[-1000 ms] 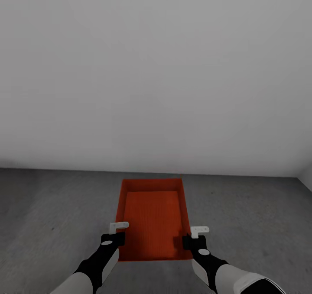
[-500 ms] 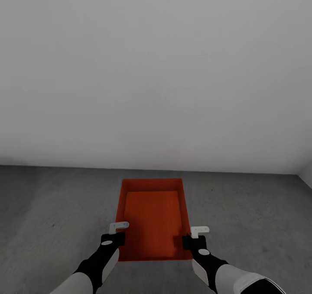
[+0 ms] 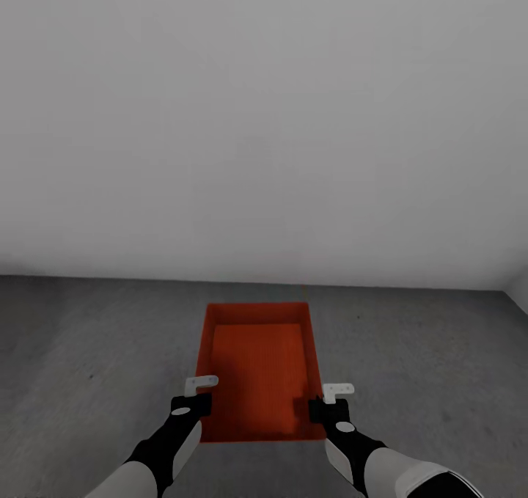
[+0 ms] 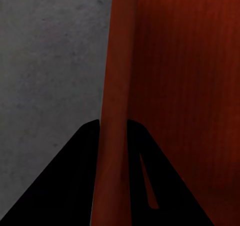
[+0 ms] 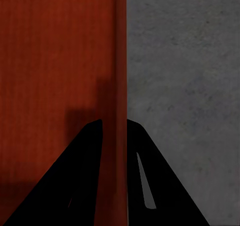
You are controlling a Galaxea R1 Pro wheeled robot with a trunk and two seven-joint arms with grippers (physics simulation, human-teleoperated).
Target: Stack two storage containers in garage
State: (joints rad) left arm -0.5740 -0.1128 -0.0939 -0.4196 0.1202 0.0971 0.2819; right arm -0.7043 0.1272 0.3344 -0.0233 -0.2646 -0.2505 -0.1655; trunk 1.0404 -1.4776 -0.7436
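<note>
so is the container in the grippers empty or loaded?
Empty. In the head view the storage container shows a bare ribbed orange bottom, nothing inside. Left gripper and right gripper each clamp a side wall.

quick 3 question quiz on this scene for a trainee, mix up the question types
1. True or false: each gripper straddles a side wall of the container.
2. What lies under the container? A) wood planks B) grey concrete floor C) a table
3. Fill in: beyond the container stands a plain pale ___.

Key
1. True: in the wrist views the left gripper and right gripper each have one finger on either side of a wall.
2. B
3. wall
</note>
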